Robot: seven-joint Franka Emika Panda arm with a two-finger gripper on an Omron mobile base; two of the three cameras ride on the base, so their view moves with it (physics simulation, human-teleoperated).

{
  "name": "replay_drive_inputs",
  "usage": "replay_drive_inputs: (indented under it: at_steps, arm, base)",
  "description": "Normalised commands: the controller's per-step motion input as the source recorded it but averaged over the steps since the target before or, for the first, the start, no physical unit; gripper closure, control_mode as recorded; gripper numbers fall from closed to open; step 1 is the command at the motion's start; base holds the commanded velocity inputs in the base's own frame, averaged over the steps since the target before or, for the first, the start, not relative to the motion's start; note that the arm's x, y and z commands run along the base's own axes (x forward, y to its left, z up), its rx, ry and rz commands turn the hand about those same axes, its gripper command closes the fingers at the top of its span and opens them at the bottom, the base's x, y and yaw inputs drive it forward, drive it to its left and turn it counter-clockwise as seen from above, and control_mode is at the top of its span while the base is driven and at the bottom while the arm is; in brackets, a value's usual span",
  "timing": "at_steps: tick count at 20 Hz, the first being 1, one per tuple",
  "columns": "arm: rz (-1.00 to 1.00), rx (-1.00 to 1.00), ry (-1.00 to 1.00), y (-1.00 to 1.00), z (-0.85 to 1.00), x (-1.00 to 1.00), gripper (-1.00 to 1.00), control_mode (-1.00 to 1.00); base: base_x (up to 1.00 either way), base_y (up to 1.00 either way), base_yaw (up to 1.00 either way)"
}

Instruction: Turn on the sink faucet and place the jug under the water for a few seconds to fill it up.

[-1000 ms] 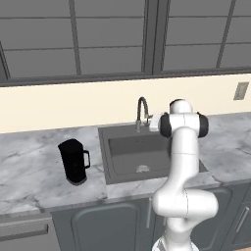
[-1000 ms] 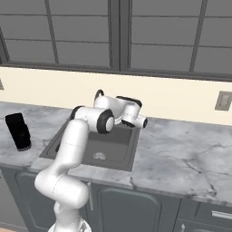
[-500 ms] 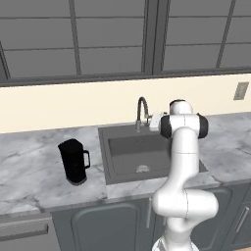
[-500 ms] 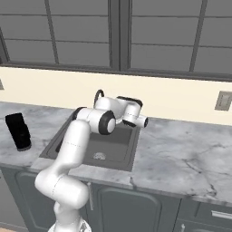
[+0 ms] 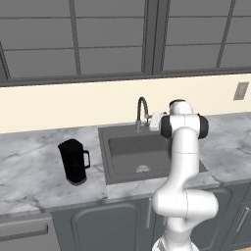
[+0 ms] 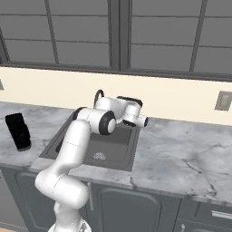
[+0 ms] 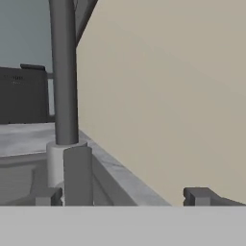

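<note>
The gripper (image 7: 122,197) is standing wide open and holding nothing, its two dark fingertips (image 7: 48,196) spread apart, one on each side of the base of the faucet (image 7: 65,77). That one slim, dark-grey tap is rising as a smooth round pipe from a pale collar at the back rim of the single rectangular dark sink (image 5: 139,154). One tall black jug (image 5: 73,161) with a loop handle is sitting upright on the veined grey marble counter (image 5: 29,166), well left of the basin.
</note>
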Motion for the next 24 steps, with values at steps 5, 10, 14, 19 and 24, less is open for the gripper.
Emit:
replay_drive_inputs:
  at_steps: [5,10,14,19,24]
  arm:
    - [0.00,0.00,0.00,0.31,0.02,0.00,-1.00,-1.00]
    - [0.00,0.00,-0.01,0.05,0.27,-0.07,-1.00,-1.00]
    - [0.00,0.00,0.03,0.18,0.00,0.00,-1.00,-1.00]
    - [0.00,0.00,0.05,0.29,-0.02,0.00,-1.00,-1.00]
    - [0.00,0.00,0.07,0.18,-0.06,0.04,1.00,-1.00]
  base:
    - [0.00,0.00,0.00]
    - [0.00,0.00,0.00]
    - [0.00,0.00,0.00]
    - [0.00,0.00,0.00]
    - [0.00,0.00,0.00]
